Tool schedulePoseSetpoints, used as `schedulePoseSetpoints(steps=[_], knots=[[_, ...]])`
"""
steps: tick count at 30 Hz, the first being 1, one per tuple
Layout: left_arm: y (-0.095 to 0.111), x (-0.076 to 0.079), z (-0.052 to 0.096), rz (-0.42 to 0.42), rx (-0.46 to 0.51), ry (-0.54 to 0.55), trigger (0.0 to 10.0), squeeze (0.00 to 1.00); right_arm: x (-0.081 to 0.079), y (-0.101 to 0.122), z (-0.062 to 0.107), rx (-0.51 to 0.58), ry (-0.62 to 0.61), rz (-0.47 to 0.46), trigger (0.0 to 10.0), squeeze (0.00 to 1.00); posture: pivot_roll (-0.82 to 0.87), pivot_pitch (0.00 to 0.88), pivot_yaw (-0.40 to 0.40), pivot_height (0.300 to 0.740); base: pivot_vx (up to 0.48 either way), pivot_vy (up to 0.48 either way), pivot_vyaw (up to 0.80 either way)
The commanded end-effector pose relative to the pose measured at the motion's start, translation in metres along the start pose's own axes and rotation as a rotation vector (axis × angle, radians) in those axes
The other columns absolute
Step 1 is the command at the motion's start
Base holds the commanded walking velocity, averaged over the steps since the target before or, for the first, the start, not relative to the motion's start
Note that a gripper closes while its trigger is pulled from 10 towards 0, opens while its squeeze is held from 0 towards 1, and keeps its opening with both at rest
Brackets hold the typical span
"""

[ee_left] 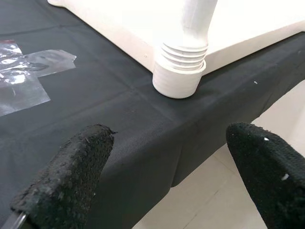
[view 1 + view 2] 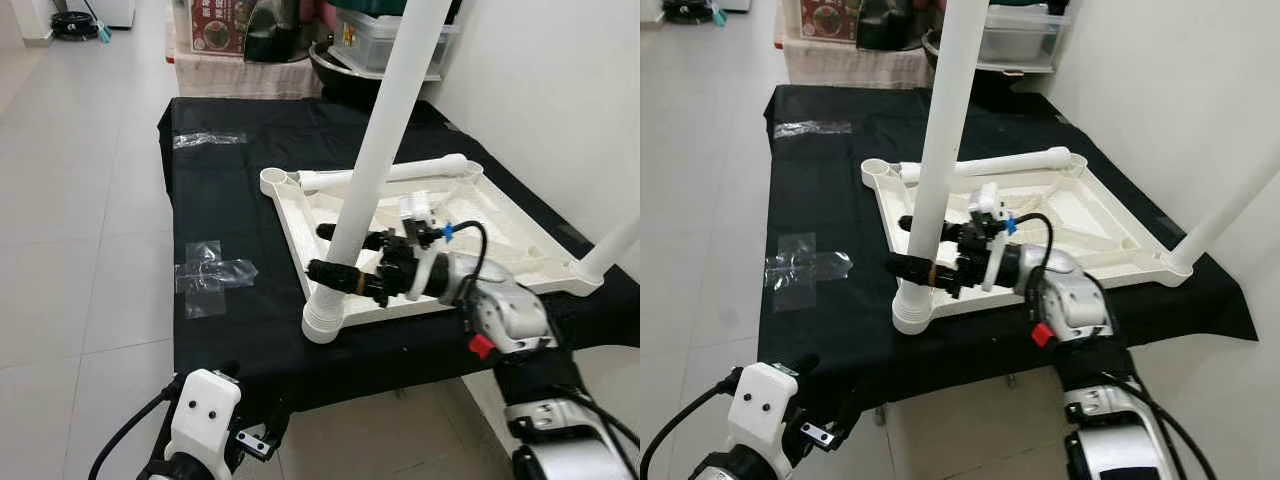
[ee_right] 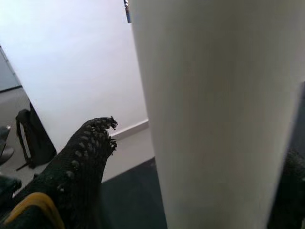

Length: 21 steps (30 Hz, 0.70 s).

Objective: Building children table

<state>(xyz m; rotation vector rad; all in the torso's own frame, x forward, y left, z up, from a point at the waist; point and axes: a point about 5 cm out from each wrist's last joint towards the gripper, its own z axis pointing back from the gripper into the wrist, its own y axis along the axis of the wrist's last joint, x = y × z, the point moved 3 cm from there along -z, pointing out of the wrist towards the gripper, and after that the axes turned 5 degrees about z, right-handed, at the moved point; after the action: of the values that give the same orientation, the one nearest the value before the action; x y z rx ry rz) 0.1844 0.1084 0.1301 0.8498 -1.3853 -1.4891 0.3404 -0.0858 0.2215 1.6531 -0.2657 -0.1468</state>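
Note:
The white tabletop (image 2: 530, 250) lies upside down on a table under a black cloth (image 2: 240, 200). A white leg (image 2: 385, 130) stands upright in its near-left corner socket (image 2: 322, 320). My right gripper (image 2: 325, 252) is low on that leg, one black finger in front and one behind. In the right wrist view there is a gap between one finger (image 3: 81, 162) and the leg (image 3: 219, 114). A second leg (image 2: 400, 173) lies along the tabletop's far edge. A third leg (image 2: 612, 250) rises at the right corner. My left gripper (image 1: 169, 136) is open and empty at the table's front edge.
Clear tape patches (image 2: 212, 272) stick to the cloth on the left, with another (image 2: 208, 139) farther back. Storage boxes and a bowl (image 2: 370, 40) stand behind the table. A white wall runs along the right, and tiled floor (image 2: 80, 200) lies to the left.

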Motion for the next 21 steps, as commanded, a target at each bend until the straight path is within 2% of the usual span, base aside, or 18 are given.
schedulePoseSetpoints(steps=[1, 5, 6, 7, 15, 16, 19, 20, 21], knots=[[-0.001, 0.004, 0.001, 0.01, -0.006, -0.011, 10.0, 0.0, 0.0, 0.001, -0.005, -0.002, -0.009, 0.017, 10.0, 0.0, 0.16, 0.116, -0.155, 0.74, 0.0, 0.0, 0.0], [-0.001, 0.004, 0.001, 0.008, -0.008, -0.012, 10.0, 0.0, 0.0, -0.002, -0.009, 0.0, -0.025, 0.017, 10.0, 0.0, 0.16, 0.106, -0.157, 0.74, 0.0, 0.0, 0.0], [-0.002, 0.005, 0.001, 0.008, -0.009, -0.013, 10.0, 0.0, 0.0, -0.002, -0.01, 0.0, -0.03, 0.015, 8.6, 0.0, 0.16, 0.106, -0.157, 0.74, 0.0, 0.0, 0.0], [-0.002, 0.005, 0.001, 0.008, -0.01, -0.015, 10.0, 0.0, 0.001, -0.003, -0.011, 0.001, -0.045, 0.018, 0.0, 0.0, 0.16, 0.097, -0.157, 0.74, 0.0, 0.0, 0.0], [-0.003, 0.006, 0.001, 0.011, -0.015, -0.021, 10.0, 0.0, -0.003, -0.01, -0.009, 0.005, -0.128, 0.001, 0.0, 0.0, 0.15, 0.097, -0.153, 0.74, 0.0, 0.0, 0.0], [-0.004, 0.006, 0.0, 0.011, -0.017, -0.021, 10.0, 0.0, -0.001, -0.011, -0.007, 0.002, -0.193, 0.008, 0.0, 0.0, 0.15, 0.099, -0.153, 0.74, 0.0, 0.0, 0.0], [-0.004, 0.006, 0.0, 0.012, -0.017, -0.021, 10.0, 0.0, 0.002, -0.012, -0.006, -0.002, -0.257, 0.018, 0.0, 0.0, 0.15, 0.1, -0.151, 0.74, 0.0, 0.0, 0.0], [-0.004, 0.005, 0.0, 0.011, -0.016, -0.021, 10.0, 0.0, 0.007, -0.013, -0.004, -0.018, -0.337, 0.027, 0.0, 0.0, 0.15, 0.1, -0.151, 0.74, 0.0, 0.0, 0.0], [-0.004, 0.005, 0.0, 0.011, -0.016, -0.021, 10.0, 0.0, 0.007, -0.013, -0.004, -0.018, -0.337, 0.027, 0.0, 0.0, 0.15, 0.1, -0.151, 0.74, 0.0, 0.0, 0.0]])
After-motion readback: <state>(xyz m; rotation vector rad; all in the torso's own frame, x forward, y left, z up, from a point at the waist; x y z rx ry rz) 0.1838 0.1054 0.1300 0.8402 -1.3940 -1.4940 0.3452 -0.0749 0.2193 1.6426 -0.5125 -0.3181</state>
